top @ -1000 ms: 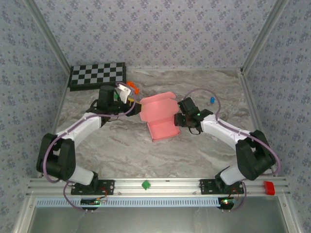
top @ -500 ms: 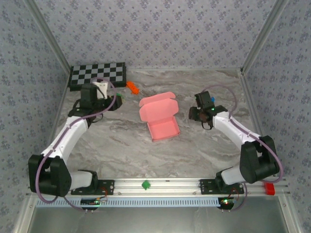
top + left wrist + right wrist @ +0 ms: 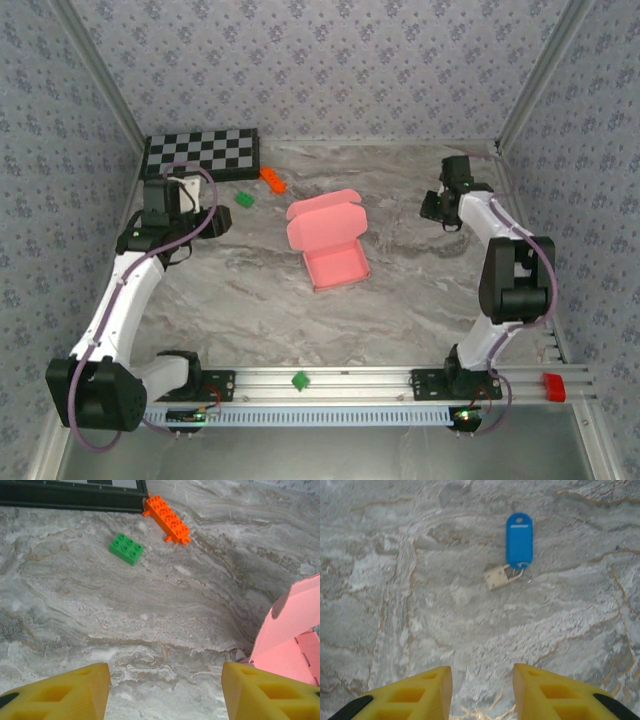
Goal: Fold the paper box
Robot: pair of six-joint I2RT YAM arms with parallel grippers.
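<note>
Left fingers (image 3: 55,692) parted — paper box (image 3: 328,240) untouched.

No text, label, brand, number or sign could be read in any view. The blue key tag (image 3: 519,540), lying on the marbled surface (image 3: 395,605), carried a pale strip on its face, too small to make out any writing.

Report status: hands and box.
Left hand open, empty. Right hand open, empty, above blue key tag. Paper box lid open, untouched.
</note>
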